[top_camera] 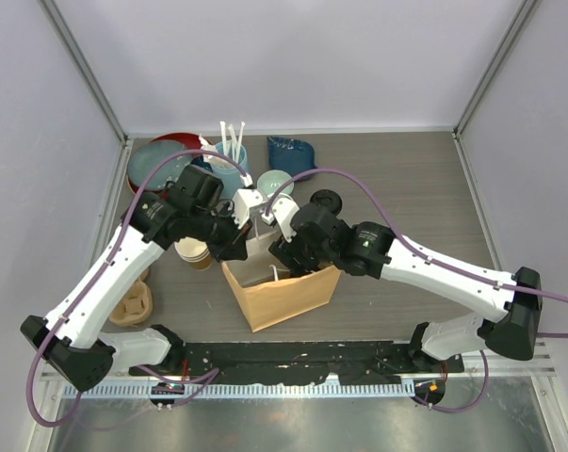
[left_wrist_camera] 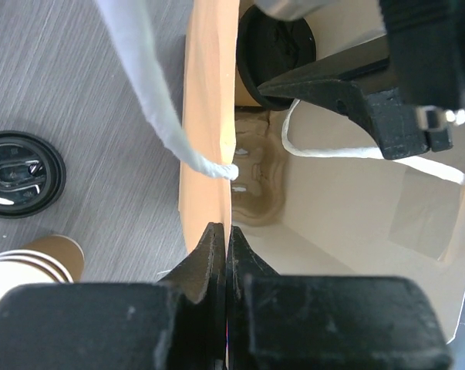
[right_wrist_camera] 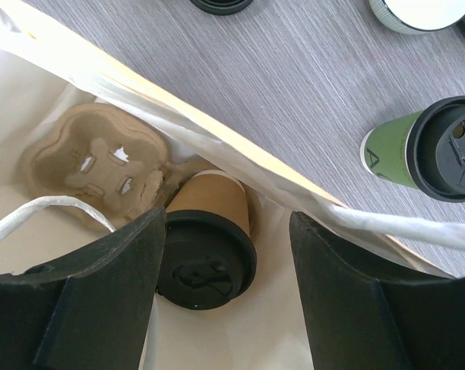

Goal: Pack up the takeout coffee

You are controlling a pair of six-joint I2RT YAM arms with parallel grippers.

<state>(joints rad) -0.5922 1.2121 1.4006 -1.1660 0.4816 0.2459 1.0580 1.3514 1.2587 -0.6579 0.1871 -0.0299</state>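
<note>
A brown paper bag (top_camera: 285,290) stands open at the table's middle. My left gripper (left_wrist_camera: 226,231) is shut on the bag's left wall (left_wrist_camera: 209,116) and holds it open. My right gripper (right_wrist_camera: 228,231) is open inside the bag. The brown-walled cup with a black lid (right_wrist_camera: 209,254) lies tilted in the bag between the open fingers, next to a pulp cup carrier (right_wrist_camera: 101,166). Its lid also shows in the left wrist view (left_wrist_camera: 274,46). The green-walled cup with a black lid (right_wrist_camera: 432,150) stands on the table just outside the bag.
A lidless cup stack (top_camera: 194,252) and a loose black lid (left_wrist_camera: 20,173) sit left of the bag. A second pulp carrier (top_camera: 133,306) lies at the left edge. A red bowl (top_camera: 170,151), a blue utensil cup (top_camera: 229,160) and black lids (top_camera: 326,201) stand behind.
</note>
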